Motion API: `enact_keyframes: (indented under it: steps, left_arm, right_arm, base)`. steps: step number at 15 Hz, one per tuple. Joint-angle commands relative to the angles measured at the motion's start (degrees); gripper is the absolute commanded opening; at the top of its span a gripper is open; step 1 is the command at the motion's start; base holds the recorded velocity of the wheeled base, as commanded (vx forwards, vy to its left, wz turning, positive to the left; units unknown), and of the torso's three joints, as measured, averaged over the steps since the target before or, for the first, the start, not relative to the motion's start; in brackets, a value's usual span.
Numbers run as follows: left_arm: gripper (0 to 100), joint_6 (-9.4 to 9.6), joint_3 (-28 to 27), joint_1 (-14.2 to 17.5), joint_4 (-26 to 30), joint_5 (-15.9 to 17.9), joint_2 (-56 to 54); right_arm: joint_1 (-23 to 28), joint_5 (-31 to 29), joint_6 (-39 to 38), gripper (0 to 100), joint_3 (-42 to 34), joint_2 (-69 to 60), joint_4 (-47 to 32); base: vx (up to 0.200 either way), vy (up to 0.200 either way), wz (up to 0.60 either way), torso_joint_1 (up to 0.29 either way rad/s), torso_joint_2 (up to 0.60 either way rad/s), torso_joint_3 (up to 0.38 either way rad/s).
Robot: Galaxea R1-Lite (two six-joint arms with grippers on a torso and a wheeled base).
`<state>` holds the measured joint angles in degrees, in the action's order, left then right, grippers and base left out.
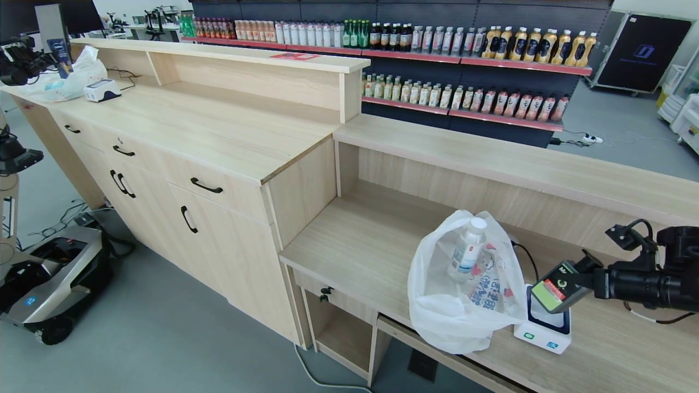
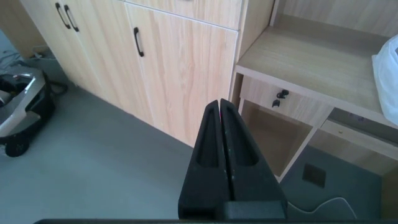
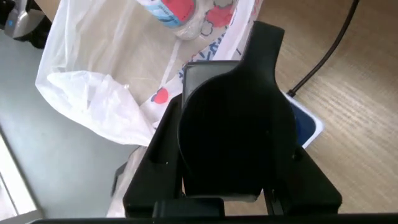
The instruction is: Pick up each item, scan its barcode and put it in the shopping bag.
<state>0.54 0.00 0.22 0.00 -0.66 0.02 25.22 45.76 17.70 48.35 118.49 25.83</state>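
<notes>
A white shopping bag (image 1: pixel 464 295) stands open on the low wooden counter (image 1: pixel 371 234), with a white-capped bottle (image 1: pixel 467 251) upright inside it. Right beside the bag sits a white and blue scanner (image 1: pixel 543 326). My right gripper (image 1: pixel 558 285) is shut on a small dark item with a green and red label (image 1: pixel 552 288), held just above the scanner. In the right wrist view the dark item (image 3: pixel 230 143) hides most of the scanner (image 3: pixel 309 127), and the bag (image 3: pixel 93 102) and bottle (image 3: pixel 174 12) lie beyond it. My left gripper (image 2: pixel 220 104) is shut and empty, hanging over the floor before the cabinet doors (image 2: pixel 180 62).
A black cable (image 1: pixel 525 256) runs from the scanner along the counter's back wall. A taller counter with drawers (image 1: pixel 180 136) stands to the left, bearing another bag (image 1: pixel 65 76) and scanner (image 1: pixel 101 90). Bottle shelves (image 1: pixel 464 65) line the back. A wheeled machine (image 1: pixel 49 278) sits on the floor at left.
</notes>
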Motion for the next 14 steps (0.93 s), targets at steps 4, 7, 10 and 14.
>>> enact_keyframes:
  steps: [4,7,10,14]
  left_arm:
    - [0,-0.01,0.0,0.04,0.0,-0.04,-0.02]
    - [0,-0.01,0.0,0.04,0.0,-0.04,-0.02]
    - [0,-0.01,0.0,0.04,0.0,0.04,-0.02]
    - [0,-0.01,0.0,0.04,0.0,0.04,-0.02]
  right_arm:
    - [3.61,-4.63,20.18,0,-7.22,-26.38,1.06]
    - [4.31,-4.72,25.01,0,-8.62,-30.51,-2.45]
    - [4.13,-2.78,28.09,0,-8.71,-30.69,-3.42]
    - [2.02,-0.24,35.12,0,-9.24,-25.5,-3.42]
  base:
    - [0.0,0.0,0.0,0.0,0.0,0.0]
    - [0.0,0.0,0.0,0.0,0.0,0.0]
    - [0.0,0.0,0.2,0.001,0.0,0.002]
    - [0.0,0.0,0.45,-0.002,0.0,-0.001]
